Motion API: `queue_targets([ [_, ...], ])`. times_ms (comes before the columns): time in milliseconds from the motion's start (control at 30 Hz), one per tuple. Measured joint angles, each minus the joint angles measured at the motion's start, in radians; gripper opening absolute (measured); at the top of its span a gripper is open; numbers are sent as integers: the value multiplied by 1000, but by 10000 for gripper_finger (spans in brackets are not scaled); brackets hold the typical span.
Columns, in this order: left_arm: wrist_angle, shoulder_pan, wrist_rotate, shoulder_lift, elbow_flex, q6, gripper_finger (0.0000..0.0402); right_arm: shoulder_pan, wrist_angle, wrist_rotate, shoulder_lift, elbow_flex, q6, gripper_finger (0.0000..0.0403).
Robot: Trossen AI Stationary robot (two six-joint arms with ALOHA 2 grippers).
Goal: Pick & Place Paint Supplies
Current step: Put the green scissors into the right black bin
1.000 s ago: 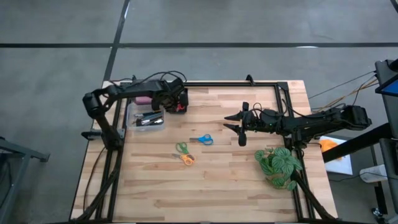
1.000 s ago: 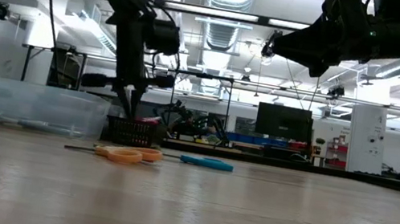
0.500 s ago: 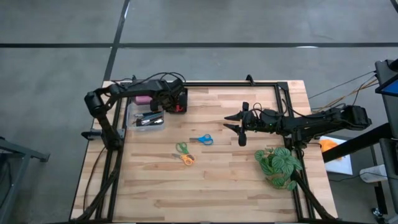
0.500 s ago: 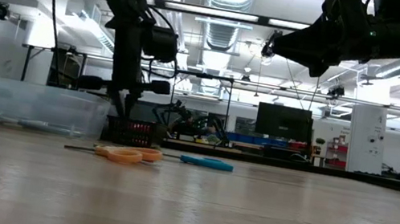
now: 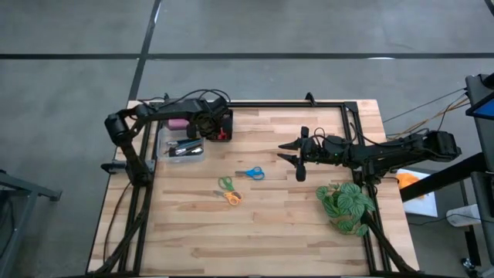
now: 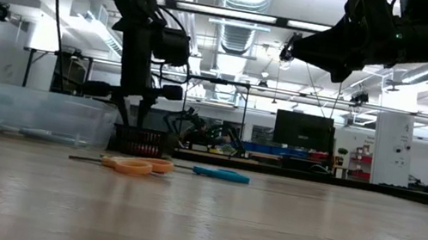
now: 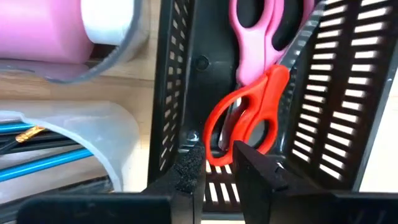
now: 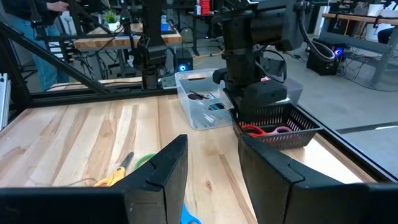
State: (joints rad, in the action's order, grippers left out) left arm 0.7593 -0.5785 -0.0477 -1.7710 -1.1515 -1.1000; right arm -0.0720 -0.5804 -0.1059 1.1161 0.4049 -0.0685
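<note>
While the left gripper (image 5: 218,130) hangs over the black tray (image 5: 225,116) in the high view, blue scissors (image 5: 249,173) and green-and-orange scissors (image 5: 228,191) lie well apart from that tray on the table (image 5: 293,224), and the right gripper (image 5: 291,152) hovers farther still.

Level with the tabletop, orange handles (image 6: 135,164) and blue handles (image 6: 222,174) lie flat before the tray.

The left wrist view looks closely inside: red scissors (image 7: 245,118) and pink scissors (image 7: 255,34) lie in the tray, the fingers (image 7: 189,174) slightly parted, pinching nothing.

From the right wrist, its own fingers (image 8: 163,169) stand spread and empty.
</note>
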Motion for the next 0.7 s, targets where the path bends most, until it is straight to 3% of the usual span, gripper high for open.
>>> queue_targets([
  [333, 12, 33, 8, 54, -15, -8, 83, 0, 0, 0, 0, 0, 0, 141],
  [700, 112, 281, -118, 188, -15, -274, 83, 0, 0, 0, 0, 0, 0, 141],
])
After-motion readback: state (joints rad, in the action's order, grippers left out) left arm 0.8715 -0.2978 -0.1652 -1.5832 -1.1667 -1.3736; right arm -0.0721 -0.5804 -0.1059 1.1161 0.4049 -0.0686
